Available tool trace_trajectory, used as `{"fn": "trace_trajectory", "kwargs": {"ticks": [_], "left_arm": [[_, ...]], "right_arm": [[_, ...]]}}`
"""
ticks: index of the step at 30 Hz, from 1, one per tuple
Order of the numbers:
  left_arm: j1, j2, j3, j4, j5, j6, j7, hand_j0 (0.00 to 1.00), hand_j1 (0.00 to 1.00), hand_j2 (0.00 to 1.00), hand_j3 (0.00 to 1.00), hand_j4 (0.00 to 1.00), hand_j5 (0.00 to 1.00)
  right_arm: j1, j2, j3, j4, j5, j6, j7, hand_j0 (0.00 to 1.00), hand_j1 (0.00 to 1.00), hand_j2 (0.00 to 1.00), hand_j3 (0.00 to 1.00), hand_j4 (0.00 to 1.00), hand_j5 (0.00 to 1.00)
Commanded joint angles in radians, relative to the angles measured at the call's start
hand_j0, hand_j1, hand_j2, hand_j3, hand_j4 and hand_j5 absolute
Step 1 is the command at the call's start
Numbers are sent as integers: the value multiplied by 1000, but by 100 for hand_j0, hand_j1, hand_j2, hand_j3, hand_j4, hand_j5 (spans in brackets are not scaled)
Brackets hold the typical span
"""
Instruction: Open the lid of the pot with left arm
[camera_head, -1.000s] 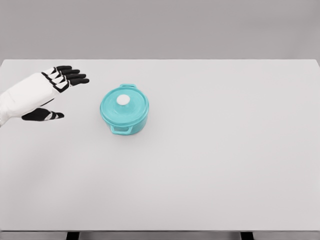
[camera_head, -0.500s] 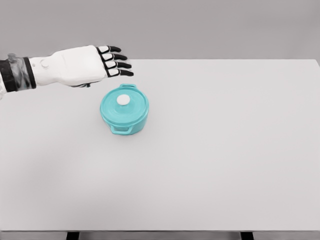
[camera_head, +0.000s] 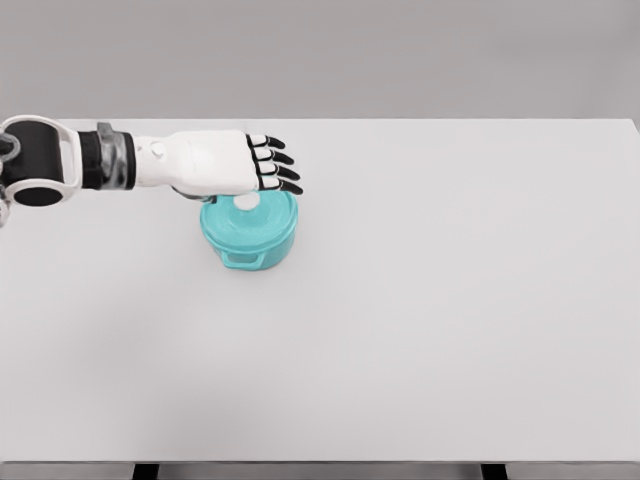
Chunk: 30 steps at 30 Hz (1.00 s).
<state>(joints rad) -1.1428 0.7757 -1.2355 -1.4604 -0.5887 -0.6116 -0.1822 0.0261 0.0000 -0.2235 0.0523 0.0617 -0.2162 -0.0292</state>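
Observation:
A small teal pot with two side handles stands on the white table, left of the middle. Its teal lid is on, and the white knob peeks out just under my hand. My left hand hovers above the far half of the lid, palm down, with the black-tipped fingers stretched out to the right and holding nothing. The far rim and far handle of the pot are hidden behind the hand. The right arm does not show.
The left forearm reaches in from the left edge at pot height. The table's far edge runs just behind the hand.
The left hand has swung from the table's left side, up and to the right, and now sits lower, directly over the pot's lid. The pot has not moved.

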Motion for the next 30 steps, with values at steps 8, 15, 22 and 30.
{"fn": "trace_trajectory", "kwargs": {"ticks": [8, 15, 22, 30], "left_arm": [[-75, -46, -170, 141, 164, 1, 1, 100, 100, 100, 100, 100, 100], [-112, -59, -197, 164, 198, 1, 1, 100, 100, 100, 100, 100, 100], [-120, -107, -214, 186, 188, 1, -6, 100, 100, 100, 100, 100, 100], [-117, -115, -214, 204, 182, 1, -8, 97, 97, 97, 97, 97, 97]], "right_arm": [[0, 0, 0, 0, 0, 0, 0, 100, 100, 100, 100, 100, 100], [0, 0, 0, 0, 0, 0, 0, 100, 100, 100, 100, 100, 100], [0, 0, 0, 0, 0, 0, 0, 100, 100, 100, 100, 100, 100], [0, 0, 0, 0, 0, 0, 0, 100, 100, 100, 100, 100, 100]]}}
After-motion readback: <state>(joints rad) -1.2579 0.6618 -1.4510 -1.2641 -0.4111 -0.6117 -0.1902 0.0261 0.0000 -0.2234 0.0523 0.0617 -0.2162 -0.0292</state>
